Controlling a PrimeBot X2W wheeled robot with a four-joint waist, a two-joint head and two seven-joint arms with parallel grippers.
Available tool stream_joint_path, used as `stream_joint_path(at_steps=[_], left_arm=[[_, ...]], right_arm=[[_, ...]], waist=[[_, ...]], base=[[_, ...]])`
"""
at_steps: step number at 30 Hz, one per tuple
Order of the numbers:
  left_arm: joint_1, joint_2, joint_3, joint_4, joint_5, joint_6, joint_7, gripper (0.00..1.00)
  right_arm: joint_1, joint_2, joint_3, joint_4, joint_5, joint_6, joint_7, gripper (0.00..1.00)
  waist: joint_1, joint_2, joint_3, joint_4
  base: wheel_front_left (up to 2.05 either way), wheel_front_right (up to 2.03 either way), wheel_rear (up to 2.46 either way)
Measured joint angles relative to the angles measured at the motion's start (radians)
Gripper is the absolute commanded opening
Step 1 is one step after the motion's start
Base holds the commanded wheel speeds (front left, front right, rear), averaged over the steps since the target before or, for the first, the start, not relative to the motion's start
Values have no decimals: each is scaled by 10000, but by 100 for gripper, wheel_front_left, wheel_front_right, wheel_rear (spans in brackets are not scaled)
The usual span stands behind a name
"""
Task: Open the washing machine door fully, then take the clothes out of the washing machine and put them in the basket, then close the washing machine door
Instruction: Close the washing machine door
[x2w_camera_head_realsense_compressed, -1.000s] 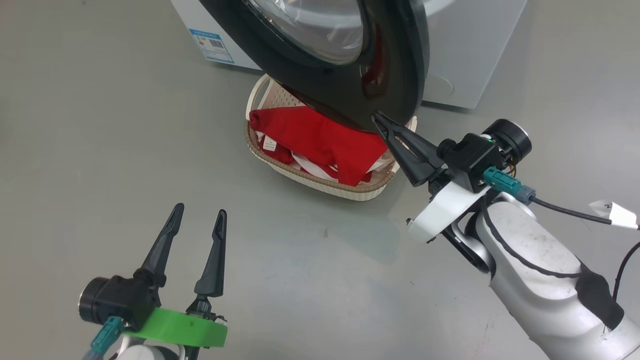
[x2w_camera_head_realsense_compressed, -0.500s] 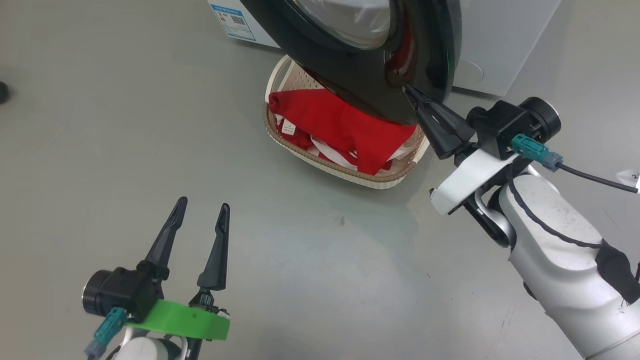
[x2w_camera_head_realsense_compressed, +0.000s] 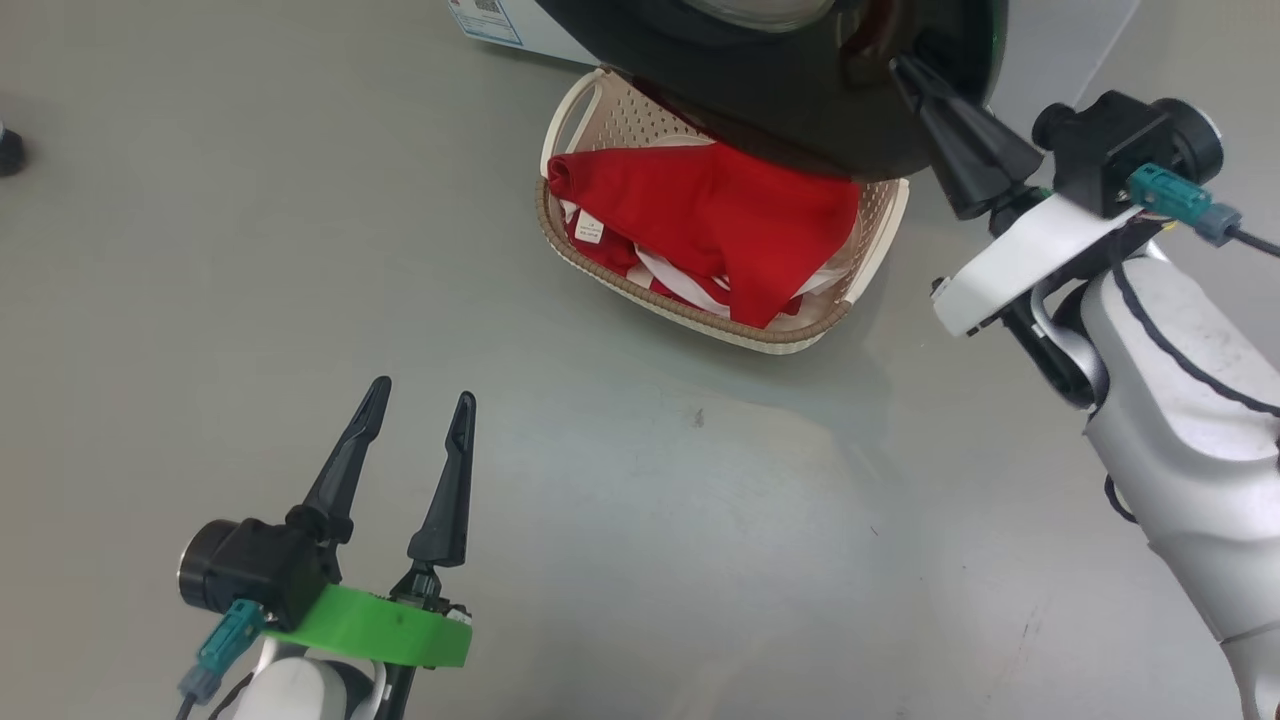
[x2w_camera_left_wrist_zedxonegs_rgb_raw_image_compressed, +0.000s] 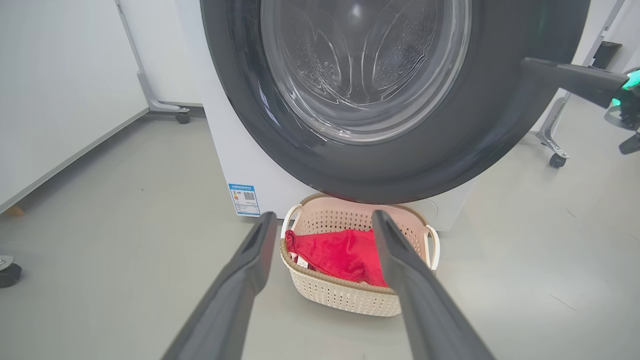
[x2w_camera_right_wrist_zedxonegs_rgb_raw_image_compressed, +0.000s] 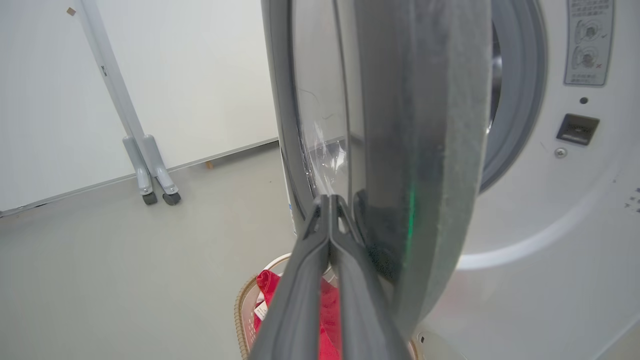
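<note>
Clothes (x2w_camera_head_realsense_compressed: 720, 200) of bright red fabric with white trim lie heaped in the small cream-white perforated plastic basket (x2w_camera_head_realsense_compressed: 690, 318) with a brown woven-look rim. It sits at the upper centre of the head view, on the grey floor (x2w_camera_head_realsense_compressed: 640, 520). Along the top edge of that frame hangs the large round glossy black washing machine door (x2w_camera_head_realsense_compressed: 780, 90), its lower rim overlapping the basket's far side. The right pincer (x2w_camera_head_realsense_compressed: 897, 65), upper right, has its two long dark fingers pressed together with nothing between them, tips touching the door's rim. In the right wrist view the door stands edge-on, swung away from the big white front-loading washing machine (x2w_camera_right_wrist_zedxonegs_rgb_raw_image_compressed: 550, 200), whose grey rubber drum seal (x2w_camera_right_wrist_zedxonegs_rgb_raw_image_compressed: 520, 100) shows at the right of the frame. The left pincer (x2w_camera_head_realsense_compressed: 422, 392), lower left of the head view, is spread wide and empty, well apart from the basket. A blue label sticker (x2w_camera_left_wrist_zedxonegs_rgb_raw_image_compressed: 244, 199) sits at the machine's lower corner, left of the basket in the left wrist view.
</note>
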Motion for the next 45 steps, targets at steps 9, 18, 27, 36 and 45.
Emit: stream_joint_path(at_steps=[9,18,27,36,45], left_arm=[[-241,-25,-297,-90,-462,-2,-2,100],[-444,-38,-665,-107,-782,-2,-2,100],[-856,-75,-989,-119,-1172,15,0,100],[-1116,-81,-1058,-159,-1227,96,-2,100],[-1171,-100,-1308,-194,-1273,182,-2,100]], right_arm=[[-949,-518,-374,332,-59,0,-67,0],[-2272,-1018,-587,594,-407,-17,330,0],[-3188,-1400,-1043,1064,-431,-199,537,0],[-3724,-1413,-1407,1544,-520,-725,462,0],[-4034,-1348,-1657,1858,-529,-1235,330,0]], waist=[[0,0,437,239],[0,0,1046,445],[1,0,1547,801],[1,0,1719,1047],[1,0,1853,1164]], base=[[0,0,0],[0,0,0],[0,0,0],[0,0,0],[0,0,0]])
